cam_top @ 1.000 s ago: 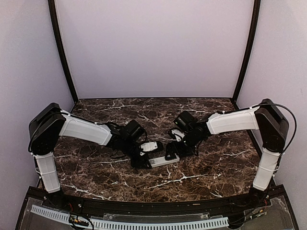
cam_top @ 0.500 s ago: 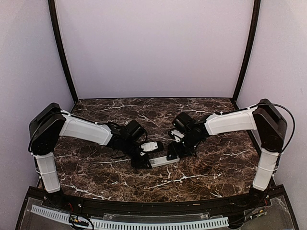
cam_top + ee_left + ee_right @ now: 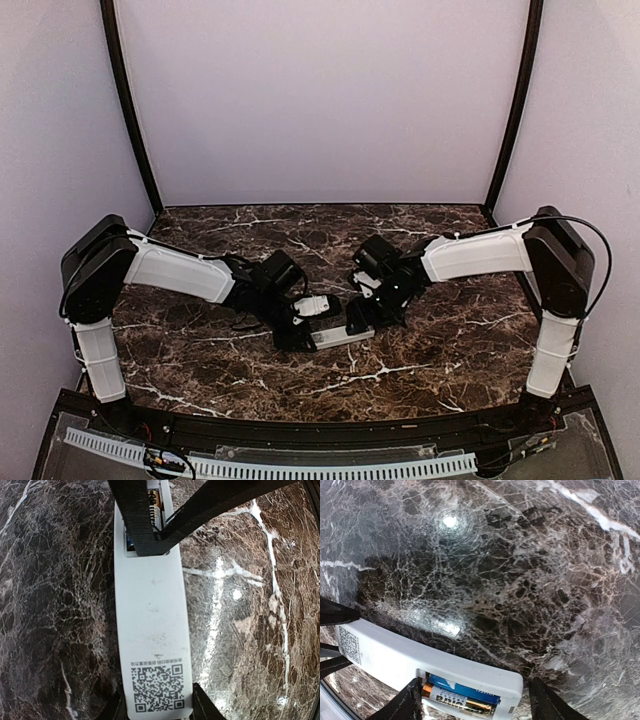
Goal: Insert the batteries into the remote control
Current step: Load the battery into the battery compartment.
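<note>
A dark brown marble table with white veins stands between pale lilac walls. The remote lies near the middle of the table, a little toward the near edge, with its plain back up and between the two arms. At one end its recess is uncovered, and the two batteries lie in it side by side, along the length of the remote. One is blue, and the other shows an orange end and a pale label. At the other end a QR code is printed on the back. The left gripper holds this QR end: it is narrow, with its fingers against the two long sides and the remote between them. The right gripper is at the recess end with its jaws wide. In the left wrist view one of its fingers crosses over the recess and its tip comes to the edge of the opening, while the other is out of view. I cannot tell whether that finger presses on the batteries. In the top view both arms reach inward and low, and they meet at the remote.
</note>
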Controlling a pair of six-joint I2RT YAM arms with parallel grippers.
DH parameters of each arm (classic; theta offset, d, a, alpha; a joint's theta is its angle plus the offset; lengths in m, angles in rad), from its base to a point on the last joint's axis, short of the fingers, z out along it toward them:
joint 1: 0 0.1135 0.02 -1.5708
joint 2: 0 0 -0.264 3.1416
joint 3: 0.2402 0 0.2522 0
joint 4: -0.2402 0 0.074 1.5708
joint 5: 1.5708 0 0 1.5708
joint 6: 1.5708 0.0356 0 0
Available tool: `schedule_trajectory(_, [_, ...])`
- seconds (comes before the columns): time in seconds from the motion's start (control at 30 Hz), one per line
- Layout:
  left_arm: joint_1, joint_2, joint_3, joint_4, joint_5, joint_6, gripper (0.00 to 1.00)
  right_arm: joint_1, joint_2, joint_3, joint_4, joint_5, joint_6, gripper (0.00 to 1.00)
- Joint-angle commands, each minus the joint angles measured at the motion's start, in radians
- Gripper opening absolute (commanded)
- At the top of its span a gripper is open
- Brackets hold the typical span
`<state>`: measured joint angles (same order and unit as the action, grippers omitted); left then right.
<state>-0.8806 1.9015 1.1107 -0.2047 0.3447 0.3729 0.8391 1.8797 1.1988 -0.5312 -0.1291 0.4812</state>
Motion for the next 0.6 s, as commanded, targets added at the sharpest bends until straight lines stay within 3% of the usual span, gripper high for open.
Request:
schedule_trajectory(0.0, [-0.011,0.049,-0.008,-0.070,-0.017,-0.005,0.29,-0.008,0.065,0.006,-0.110,0.133,-0.066,0.74])
schedule_trajectory(0.3, [-0.011,0.048,-0.006,-0.073,-0.016,-0.002,0.29,-0.011,-0.006,0.108,-0.119,-0.002,-0.148,0.86])
schedule_trajectory(0.5, [-0.011,0.048,-0.005,-0.075,-0.015,-0.002,0.30,-0.033,-0.092,0.137,-0.142,-0.039,-0.175,0.87])
schedule_trajectory(0.57, [-0.011,0.049,-0.006,-0.075,-0.014,-0.001,0.30,-0.039,-0.110,0.132,-0.131,-0.064,-0.166,0.83])
